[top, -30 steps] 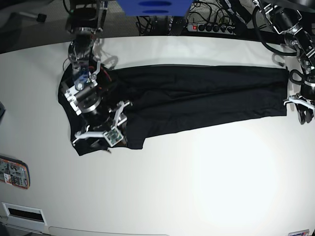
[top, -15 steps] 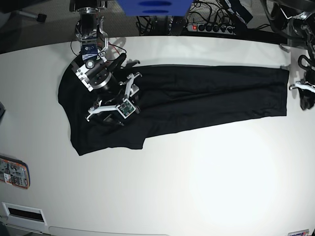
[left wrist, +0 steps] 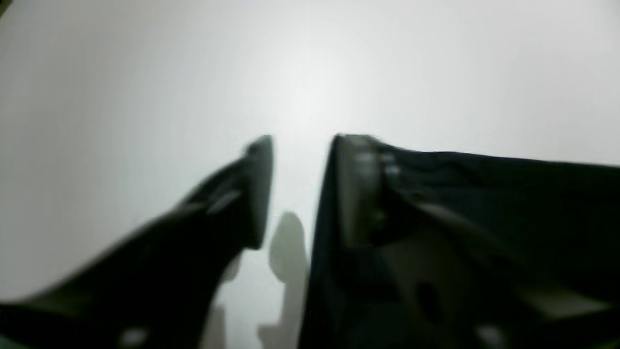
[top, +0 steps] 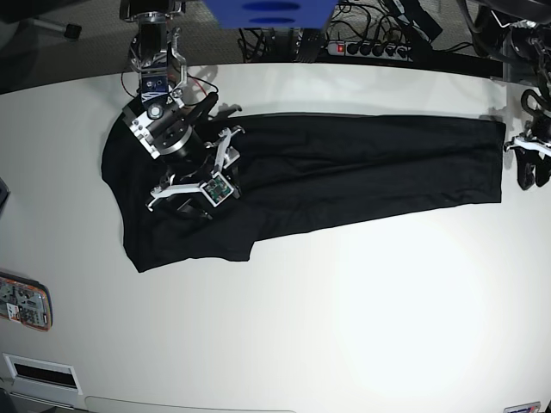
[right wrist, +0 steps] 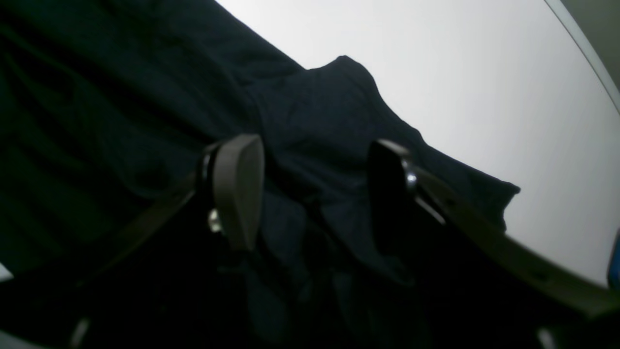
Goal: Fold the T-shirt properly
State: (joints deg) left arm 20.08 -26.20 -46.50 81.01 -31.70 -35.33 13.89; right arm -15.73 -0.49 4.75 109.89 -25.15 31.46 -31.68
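The T-shirt (top: 327, 176) lies flat on the white table (top: 362, 327) as a long black band running from 9 o'clock to 3 o'clock across the upper half of the base view. No label or print is legible on it. The right gripper (top: 196, 179) hovers over the band's 9 o'clock end, fingers (right wrist: 237, 189) spread apart, nothing between them. The left gripper (top: 528, 169) sits just off the 3 o'clock edge, fingers (left wrist: 256, 194) parted, empty. A power strip (top: 370, 47) lies at 12 o'clock; its markings are unreadable.
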